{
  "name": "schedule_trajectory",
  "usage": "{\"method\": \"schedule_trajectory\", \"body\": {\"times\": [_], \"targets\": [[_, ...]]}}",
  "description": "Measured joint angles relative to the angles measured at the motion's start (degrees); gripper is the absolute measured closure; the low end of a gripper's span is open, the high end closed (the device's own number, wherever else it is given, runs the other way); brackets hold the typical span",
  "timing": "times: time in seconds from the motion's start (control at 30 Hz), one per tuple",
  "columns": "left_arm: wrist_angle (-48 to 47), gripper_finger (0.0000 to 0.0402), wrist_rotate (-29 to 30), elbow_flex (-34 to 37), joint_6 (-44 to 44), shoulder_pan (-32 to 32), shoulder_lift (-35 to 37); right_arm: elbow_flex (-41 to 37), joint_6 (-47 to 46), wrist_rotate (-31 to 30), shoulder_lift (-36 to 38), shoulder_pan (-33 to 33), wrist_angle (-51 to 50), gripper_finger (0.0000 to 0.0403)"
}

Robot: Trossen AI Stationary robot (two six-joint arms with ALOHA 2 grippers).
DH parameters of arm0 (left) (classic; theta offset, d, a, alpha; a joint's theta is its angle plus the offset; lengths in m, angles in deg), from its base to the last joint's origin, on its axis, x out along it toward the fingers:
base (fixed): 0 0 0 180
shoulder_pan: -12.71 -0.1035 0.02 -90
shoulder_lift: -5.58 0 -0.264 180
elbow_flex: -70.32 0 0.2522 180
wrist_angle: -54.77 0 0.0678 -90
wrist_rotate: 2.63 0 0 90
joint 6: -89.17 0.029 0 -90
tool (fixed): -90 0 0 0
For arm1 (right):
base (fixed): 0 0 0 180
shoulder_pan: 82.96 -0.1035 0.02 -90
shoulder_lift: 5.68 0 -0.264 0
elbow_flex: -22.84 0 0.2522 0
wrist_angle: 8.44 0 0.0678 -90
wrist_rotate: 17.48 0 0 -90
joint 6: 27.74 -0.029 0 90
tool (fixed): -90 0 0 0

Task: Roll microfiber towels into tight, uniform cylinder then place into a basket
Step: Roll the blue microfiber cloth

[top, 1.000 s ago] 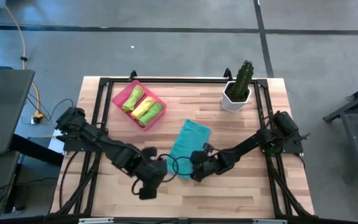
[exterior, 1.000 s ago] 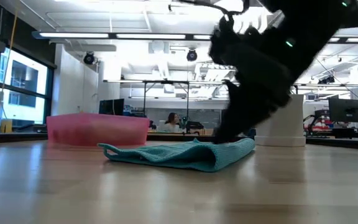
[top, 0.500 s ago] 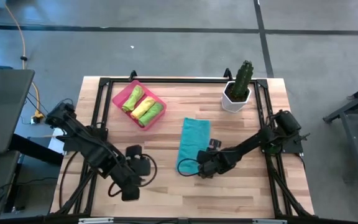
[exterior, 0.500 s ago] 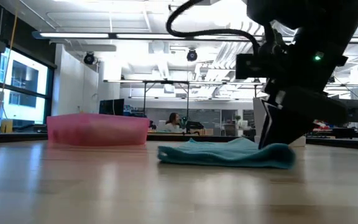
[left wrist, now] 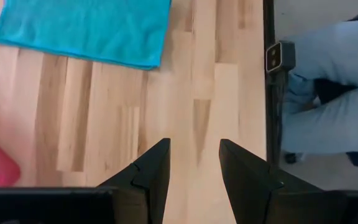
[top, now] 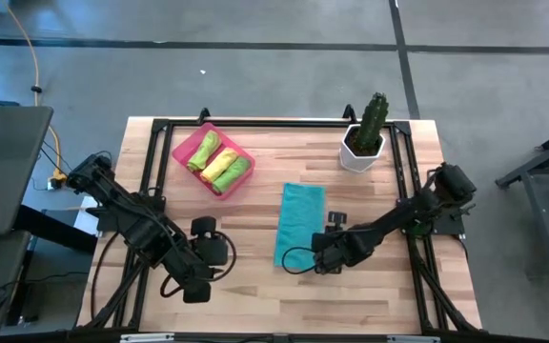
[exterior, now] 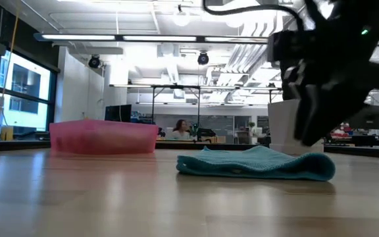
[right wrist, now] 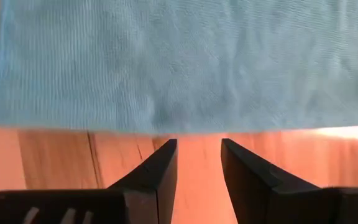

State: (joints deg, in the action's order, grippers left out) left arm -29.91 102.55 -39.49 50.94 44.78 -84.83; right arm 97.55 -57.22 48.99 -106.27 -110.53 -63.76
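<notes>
A teal towel [top: 298,224] lies flat and folded on the wooden table near its middle, also seen in the low view [exterior: 255,164]. The pink basket [top: 181,148] at the far left holds three rolled towels: two lime green and one yellow [top: 219,164]. My right gripper [top: 315,262] hovers open just off the teal towel's right edge, its fingers [right wrist: 160,165] over bare wood. My left gripper [top: 225,250] is open over bare wood to the left of the towel [left wrist: 86,28], well apart from it.
A white pot with a green cactus [top: 362,143] stands at the far right. A black frame rail [top: 284,124] runs round the tabletop. A person's legs in jeans [left wrist: 328,93] show beyond the table edge in the left wrist view.
My left gripper has drawn back from the towel's near end toward the table's left and risen. My right gripper has turned and shifted toward the right edge. The towel's near end has swung rightward, so the towel now lies straighter and flat; its far end stayed.
</notes>
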Motion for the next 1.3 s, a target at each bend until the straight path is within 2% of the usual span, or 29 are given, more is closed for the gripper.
{"method": "schedule_trajectory", "body": {"times": [0.13,0.47,0.63,0.77,0.87,1.03,1.2,1.3], "targets": [[1.1,0.0273,1.9,0.0,5.5,-1.8,0.0,0.0,0.0,-0.2,3.8,-0.5,-4.9,0.0286],[6.7,0.0273,4.7,0.9,27.9,-8.3,-1.8,-0.1,0.0,-0.3,13.4,-4.0,-14.0,0.0286],[10.8,0.0273,2.5,6.5,32.4,-13.4,-1.4,-9.0,-1.2,-0.2,22.1,-4.8,-5.3,0.0286],[22.9,0.0273,-4.4,15.0,35.9,-17.7,-1.3,-21.3,-1.5,1.1,29.8,-4.7,12.1,0.0286],[40.5,0.0273,-11.1,23.2,38.8,-20.4,-1.5,-28.8,-1.4,3.3,32.9,-4.8,27.3,0.0286],[69.4,0.0273,-11.8,36.4,39.9,-22.8,-1.8,-36.0,5.5,4.9,31.8,-5.5,47.0,0.0286],[86.6,0.0273,-12.0,46.6,35.6,-22.8,-2.7,-36.0,15.9,3.0,26.1,-6.6,53.6,0.0286],[91.1,0.0273,-12.0,49.6,34.1,-21.7,-4.5,-34.1,20.8,1.9,21.6,-6.6,53.9,0.0285]]}}
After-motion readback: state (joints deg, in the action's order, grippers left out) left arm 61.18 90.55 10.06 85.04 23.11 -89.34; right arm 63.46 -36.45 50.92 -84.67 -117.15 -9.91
